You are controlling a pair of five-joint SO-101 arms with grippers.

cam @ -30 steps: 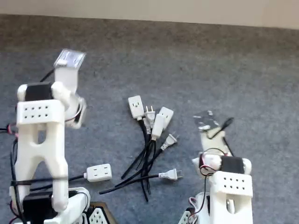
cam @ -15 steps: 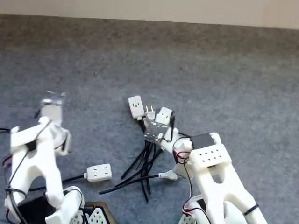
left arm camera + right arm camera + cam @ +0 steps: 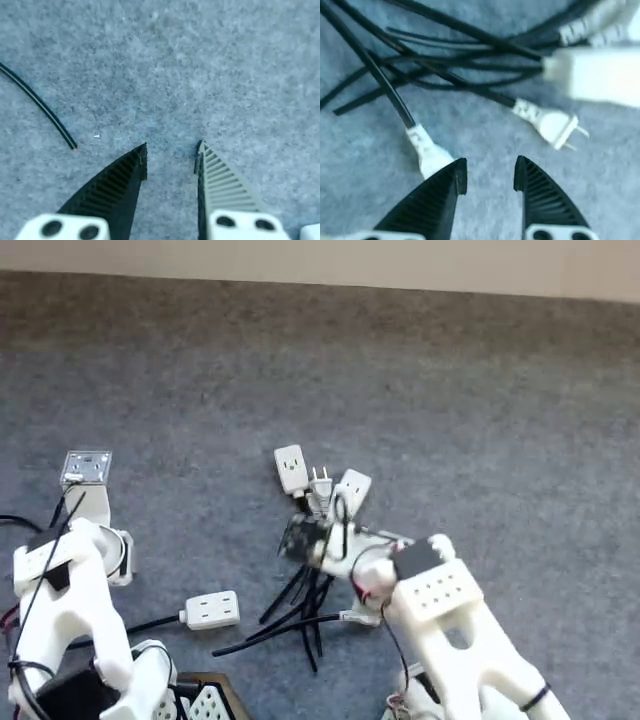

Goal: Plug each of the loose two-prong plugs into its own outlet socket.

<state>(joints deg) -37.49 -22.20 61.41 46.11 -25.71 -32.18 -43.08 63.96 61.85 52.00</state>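
A tangle of black cables (image 3: 305,605) lies mid-table with white outlet sockets at its far end (image 3: 291,468) (image 3: 352,486) and a third socket (image 3: 212,610) nearer on the left. One two-prong plug (image 3: 320,480) lies between the far sockets. My right gripper (image 3: 296,537) hovers over the tangle, open (image 3: 490,172). A white plug (image 3: 552,127) with bare prongs lies just beyond its fingertips, and another plug body (image 3: 427,150) sits beside the black finger. My left gripper (image 3: 171,155) is open over bare carpet at the left, with nothing between its fingers.
Grey carpet (image 3: 480,420) covers the table, with open room at the back and right. A thin black cable end (image 3: 40,107) lies on the carpet ahead of the left gripper. A blurred white socket body (image 3: 600,75) is close to the right gripper.
The right arm has swung left and forward over the cable tangle. The left arm has dropped and drawn back toward the near left.
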